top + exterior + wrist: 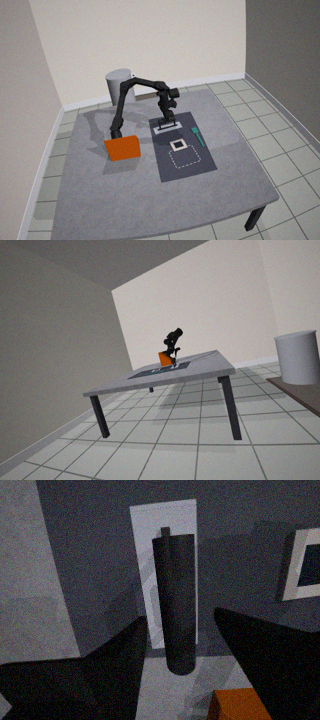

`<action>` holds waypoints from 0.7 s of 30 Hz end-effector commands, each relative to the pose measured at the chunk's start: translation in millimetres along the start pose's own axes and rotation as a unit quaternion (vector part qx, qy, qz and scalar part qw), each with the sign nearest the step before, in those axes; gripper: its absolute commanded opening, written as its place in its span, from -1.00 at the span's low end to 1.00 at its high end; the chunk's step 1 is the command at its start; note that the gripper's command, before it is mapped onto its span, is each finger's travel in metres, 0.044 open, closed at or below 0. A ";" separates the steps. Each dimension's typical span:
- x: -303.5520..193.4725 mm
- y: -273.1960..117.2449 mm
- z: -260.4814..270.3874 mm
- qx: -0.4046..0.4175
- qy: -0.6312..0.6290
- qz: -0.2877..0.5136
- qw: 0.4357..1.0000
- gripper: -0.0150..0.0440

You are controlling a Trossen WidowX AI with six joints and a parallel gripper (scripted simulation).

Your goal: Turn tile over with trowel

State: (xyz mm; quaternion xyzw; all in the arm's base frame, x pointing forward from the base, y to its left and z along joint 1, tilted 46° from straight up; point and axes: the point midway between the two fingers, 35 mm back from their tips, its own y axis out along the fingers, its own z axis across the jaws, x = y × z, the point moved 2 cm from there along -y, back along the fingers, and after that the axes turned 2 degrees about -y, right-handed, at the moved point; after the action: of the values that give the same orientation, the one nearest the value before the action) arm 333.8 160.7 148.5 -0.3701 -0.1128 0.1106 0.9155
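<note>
The trowel has a pale flat blade (156,130) (145,517) and a raised black handle (166,120) (179,605). It lies at the back of the dark mat (165,174) (100,535). My gripper (168,115) (175,355) (180,617) is open and points down just above the handle, which shows between the fingertips in the wrist view. The fingers are not closed on it. The tile (178,144) (295,575) lies flat with a pale border and dark square facing up. It overlaps the back edge of the dashed outline (177,167).
A green spatula-like tool (199,138) lies along the mat's right side in the top view. An orange block (123,148) (164,359) (240,705) stands near the arm's base. A grey cylinder (118,77) (297,358) stands beyond the table.
</note>
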 end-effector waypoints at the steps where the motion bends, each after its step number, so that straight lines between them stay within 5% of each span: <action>1: 0.2 6.2 -0.3 0.001 0.003 -0.001 1.000 0.42; 12: -0.4 21.2 0.3 0.002 0.003 -0.001 1.000 0.42; 17: -0.4 21.2 0.3 0.002 0.003 -0.001 1.000 -0.02; 21: -0.4 21.2 0.3 0.002 0.003 -0.001 1.000 -0.05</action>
State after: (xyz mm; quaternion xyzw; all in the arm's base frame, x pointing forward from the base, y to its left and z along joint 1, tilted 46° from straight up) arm 330.4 175.5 133.7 -0.3687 -0.1118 0.1102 0.9162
